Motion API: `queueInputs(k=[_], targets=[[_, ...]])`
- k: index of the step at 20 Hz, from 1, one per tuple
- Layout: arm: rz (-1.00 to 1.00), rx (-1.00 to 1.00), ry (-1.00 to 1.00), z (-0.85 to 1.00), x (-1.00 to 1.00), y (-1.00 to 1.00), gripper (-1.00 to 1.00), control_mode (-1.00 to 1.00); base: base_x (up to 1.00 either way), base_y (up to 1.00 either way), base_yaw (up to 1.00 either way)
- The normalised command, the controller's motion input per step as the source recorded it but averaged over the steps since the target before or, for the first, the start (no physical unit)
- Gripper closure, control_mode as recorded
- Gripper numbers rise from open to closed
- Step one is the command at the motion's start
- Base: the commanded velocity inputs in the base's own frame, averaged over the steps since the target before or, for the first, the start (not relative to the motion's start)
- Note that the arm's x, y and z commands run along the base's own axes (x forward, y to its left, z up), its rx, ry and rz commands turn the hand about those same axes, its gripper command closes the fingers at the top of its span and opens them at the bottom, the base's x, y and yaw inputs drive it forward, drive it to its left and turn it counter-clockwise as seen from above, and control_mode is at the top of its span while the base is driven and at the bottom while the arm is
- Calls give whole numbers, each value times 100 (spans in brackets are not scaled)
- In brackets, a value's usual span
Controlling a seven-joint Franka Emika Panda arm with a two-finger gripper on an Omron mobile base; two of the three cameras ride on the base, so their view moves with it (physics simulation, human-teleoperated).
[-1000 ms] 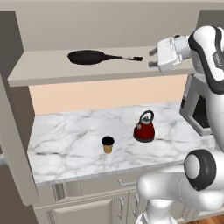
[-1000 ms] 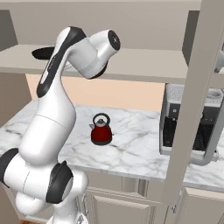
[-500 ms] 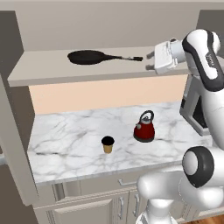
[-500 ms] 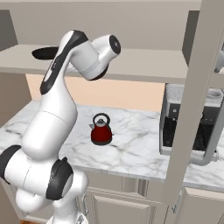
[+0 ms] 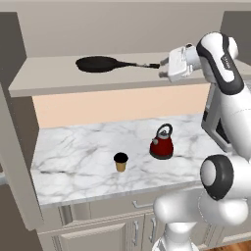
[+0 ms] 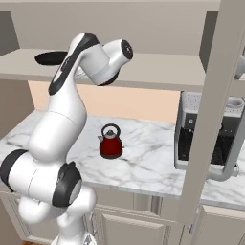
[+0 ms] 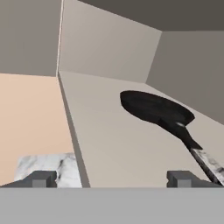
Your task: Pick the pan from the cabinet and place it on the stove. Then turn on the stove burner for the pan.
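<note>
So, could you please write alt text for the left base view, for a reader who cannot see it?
A white robot arm holds its open end effector at the handle tip of a black pan lying on the cabinet shelf. Below, a marble counter carries a red kettle and a small cup.

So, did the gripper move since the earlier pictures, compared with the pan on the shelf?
Yes. In the left base view the open gripper has shifted left, closing on the handle end of the pan, which lies where it was.
</note>
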Motion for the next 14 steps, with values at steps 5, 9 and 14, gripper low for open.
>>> queueInputs(k=[5, 9, 14], targets=[[1, -1, 0, -2, 39, 0, -100, -100, 0, 0, 0], [2, -2, 0, -4, 39, 0, -100, -100, 0, 0, 0], [4, -3, 0, -6, 37, 0, -100, -100, 0, 0, 0]])
